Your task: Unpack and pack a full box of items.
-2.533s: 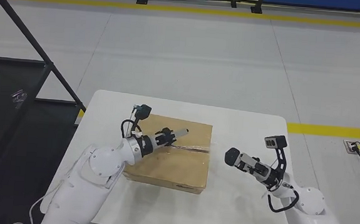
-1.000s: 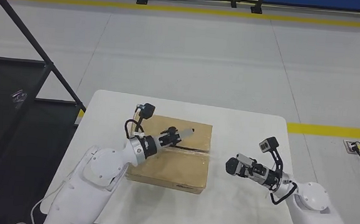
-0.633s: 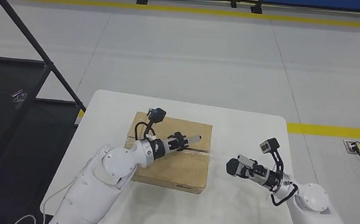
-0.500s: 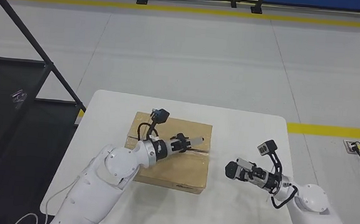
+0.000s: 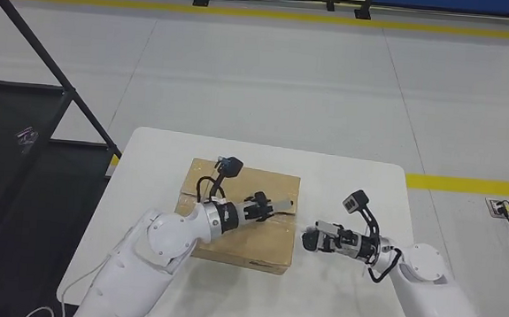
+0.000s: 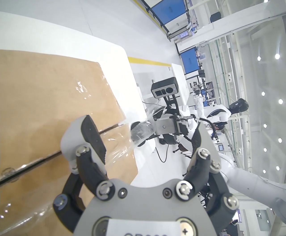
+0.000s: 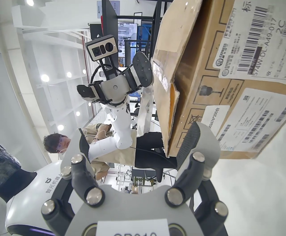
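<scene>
While it hangs over the right end of the box (image 5: 262,243), the left gripper (image 6: 144,127) has its fingers (image 6: 91,136) spread wide with nothing between them. One pad sits by the end of the seam (image 6: 29,162), next to the clear tape (image 7: 145,109). Whether it touches the cardboard I cannot tell. Wrist about level. The forearm lies across the box top from the left, elbow out past the near left corner.

Right gripper (image 7: 138,133): also wide, also empty. It is low over the table (image 5: 350,183), just beside the box's right wall and pointing at it. One finger (image 7: 192,143) is close to the wall's bottom corner, contact unclear. The forearm runs back and to the right, low over the table top.

The two grippers face each other across the box's right edge, near but apart.

Box: mid-table, top flaps shut, seam running left to right. A loose strip of tape hangs off the right end, and the cardboard gapes slightly at that corner. Labels (image 7: 252,40) cover the right wall.

Room: a broad stretch of table top to the right of the box, a narrower band behind it, and a margin on the left.
</scene>
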Robot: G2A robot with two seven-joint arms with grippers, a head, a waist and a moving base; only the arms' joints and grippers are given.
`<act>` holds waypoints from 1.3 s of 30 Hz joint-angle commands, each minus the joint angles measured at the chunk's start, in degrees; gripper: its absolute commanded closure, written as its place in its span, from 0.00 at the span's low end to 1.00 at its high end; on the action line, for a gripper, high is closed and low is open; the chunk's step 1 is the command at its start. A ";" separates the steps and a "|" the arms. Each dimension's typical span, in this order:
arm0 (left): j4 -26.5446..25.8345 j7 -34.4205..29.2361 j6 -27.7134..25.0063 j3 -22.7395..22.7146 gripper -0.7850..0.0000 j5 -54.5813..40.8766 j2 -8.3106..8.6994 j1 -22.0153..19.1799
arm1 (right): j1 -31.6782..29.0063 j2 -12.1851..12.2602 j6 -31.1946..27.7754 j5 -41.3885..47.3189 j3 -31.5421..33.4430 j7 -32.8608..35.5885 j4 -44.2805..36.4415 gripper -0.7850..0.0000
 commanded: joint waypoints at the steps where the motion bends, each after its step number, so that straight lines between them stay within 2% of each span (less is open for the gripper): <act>1: -0.81 -0.22 -0.21 -0.35 0.00 0.22 0.13 0.64 | 0.08 0.00 -0.36 0.41 0.00 0.70 0.38 0.00; 10: -1.94 0.30 0.00 -1.34 0.00 0.46 0.27 1.71 | -3.58 0.78 -4.41 4.28 2.37 6.52 -2.38 0.00; 17: -1.71 0.53 -0.08 -1.30 0.00 0.65 0.20 1.79 | -6.69 1.46 -3.02 7.04 2.83 7.92 -10.23 0.00; 30: -2.61 0.58 -0.37 -1.87 0.00 0.24 0.18 2.29 | 0.81 -0.23 -3.09 6.91 -3.56 7.83 -2.99 0.00; 39: -2.83 0.65 -0.44 -2.14 0.00 0.24 0.17 2.49 | 1.59 -0.62 -3.95 8.60 -4.43 6.97 -2.23 0.00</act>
